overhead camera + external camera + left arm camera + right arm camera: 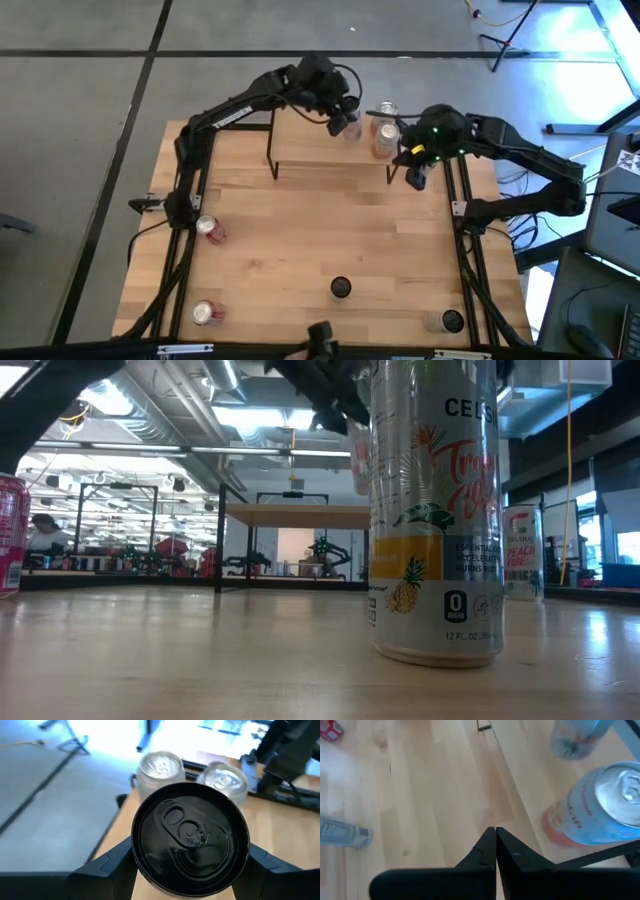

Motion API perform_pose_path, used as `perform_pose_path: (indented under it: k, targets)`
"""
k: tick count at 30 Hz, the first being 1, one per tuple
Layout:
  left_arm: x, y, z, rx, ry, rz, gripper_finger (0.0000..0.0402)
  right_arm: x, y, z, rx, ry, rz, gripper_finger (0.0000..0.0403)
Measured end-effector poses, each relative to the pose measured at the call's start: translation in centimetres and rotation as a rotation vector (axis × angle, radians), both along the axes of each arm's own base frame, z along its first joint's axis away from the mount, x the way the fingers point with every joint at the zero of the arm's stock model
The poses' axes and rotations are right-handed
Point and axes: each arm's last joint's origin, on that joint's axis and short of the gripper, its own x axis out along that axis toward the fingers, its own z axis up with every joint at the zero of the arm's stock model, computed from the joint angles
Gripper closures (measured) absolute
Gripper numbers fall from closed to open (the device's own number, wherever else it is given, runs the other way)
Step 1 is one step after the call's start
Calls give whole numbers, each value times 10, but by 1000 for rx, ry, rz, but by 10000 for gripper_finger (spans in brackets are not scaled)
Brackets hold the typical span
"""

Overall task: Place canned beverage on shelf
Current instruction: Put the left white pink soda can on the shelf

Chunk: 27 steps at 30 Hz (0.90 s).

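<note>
The shelf (310, 145) stands at the table's far edge on thin black legs. Two silver-topped cans (387, 110) (384, 140) stand on its right end, also seen in the left wrist view (160, 765) (222, 777). My left gripper (345, 122) is over the shelf, just left of them, shut on a black-topped can (190, 840). My right gripper (415, 180) hangs shut and holds nothing, off the shelf's near right corner; its closed fingers (495, 845) point at the tabletop, with one shelf can (605, 805) beside them. My left gripper pinches the black-topped can between its two fingers, one on each side of the wall just below the top rim (136, 852). The fingers (107, 865) come slanting down from the table's left. The can stays upright and, in the low view (358, 460), hangs clear above the shelf's board.
Loose cans stand on the table: two red ones at the left (210, 230) (207, 313), a black-topped one near the front middle (341, 288), and one at the front right (445, 321). The shelf's left half carries nothing.
</note>
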Motion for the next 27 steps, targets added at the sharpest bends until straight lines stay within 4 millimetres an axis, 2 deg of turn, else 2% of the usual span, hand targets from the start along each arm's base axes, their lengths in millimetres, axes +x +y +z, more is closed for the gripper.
perform_pose_path:
  k: [4,11,27]
  targets:
    - [6,14,-13,-34,-20,-46,174,-1,0,-3,-3,-7,-4,401]
    - [11,29,-28,-20,-3,-21,174,0,0,-2,-9,-23,-5,401]
    - [20,21,-31,13,-2,-62,174,5,-1,0,-17,-56,3,401]
